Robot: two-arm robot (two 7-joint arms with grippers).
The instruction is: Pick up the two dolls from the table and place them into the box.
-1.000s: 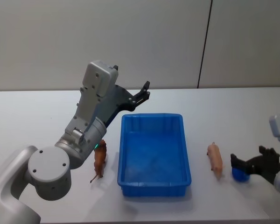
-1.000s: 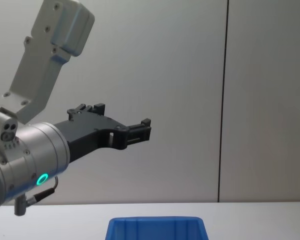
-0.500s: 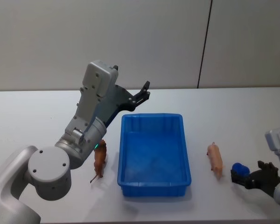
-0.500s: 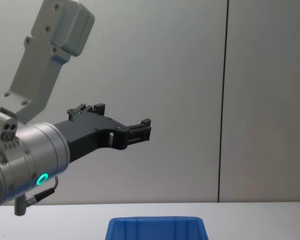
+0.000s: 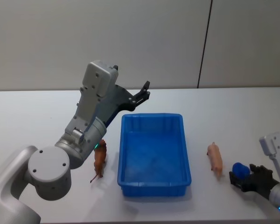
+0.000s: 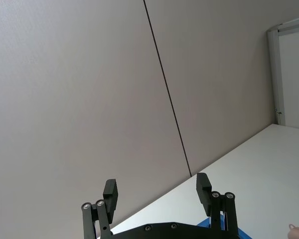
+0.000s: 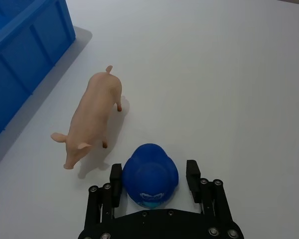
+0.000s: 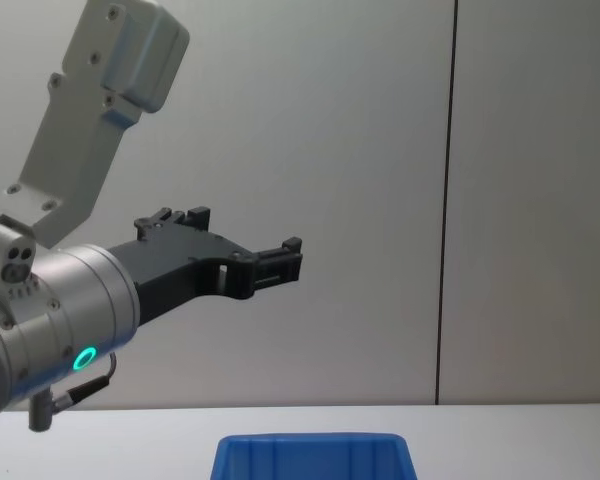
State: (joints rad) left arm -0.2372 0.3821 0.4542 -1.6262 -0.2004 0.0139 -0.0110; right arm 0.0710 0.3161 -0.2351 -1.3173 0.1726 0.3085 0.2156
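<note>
Across the white table almost nothing had moved in the last second. The blue box sat empty at the centre, as before. The left gripper had stayed raised over the box's 11 o'clock corner with its jaws wide apart. Only the right gripper had shifted, lowering toward the table at about 4 o'clock from the box. Its jaws stood apart on either side of a small blue toy, which had barely moved and so was probably not gripped. That descent suggested no doll was yet on its way to the box. The pig, a smooth pink figure with stubby legs and a curled tail, stood on the table at 3 o'clock from the box, snout toward the near edge. The brown animal, slim and long-legged, stood at 9 o'clock, close beside the box wall and partly behind the left arm.
</note>
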